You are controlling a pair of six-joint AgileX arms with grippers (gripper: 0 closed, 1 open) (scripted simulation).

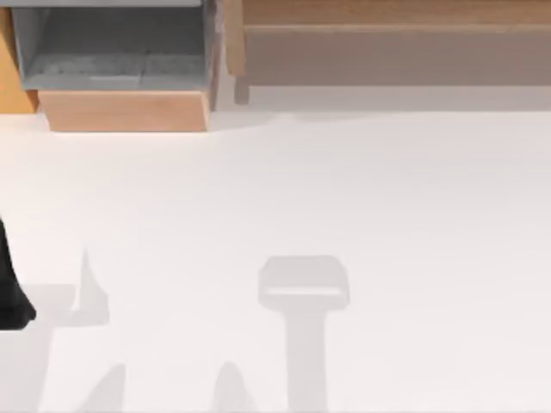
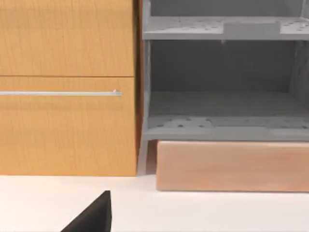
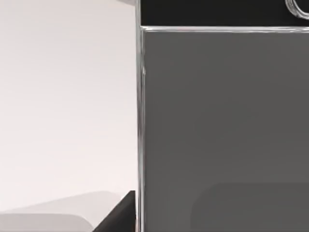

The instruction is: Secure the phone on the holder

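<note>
Slim black smartphone (image 3: 222, 125) with dark grey screen, silver rim and round home button close before the right wrist camera above the white desk (image 1: 344, 189), left arm (image 1: 10, 284) at the desk's left edge, finger state cannot be told for either arm, grey shelf unit (image 1: 112, 47) on a wooden base at the far left corner

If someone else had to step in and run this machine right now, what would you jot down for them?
Left arm: a dark part sits at the table's left edge in the top view, seemingly parked; its end effector's state cannot be told.
Right arm: its wrist camera is very close to the phone, grey screen, silver rim and home button in sight. Whether it is gripped cannot be told.
On the white table, a phone-shaped shadow suggests the phone is in the air.
Done: no holder to be seen, nothing secured.
Left: find the holder and seat the phone.
</note>
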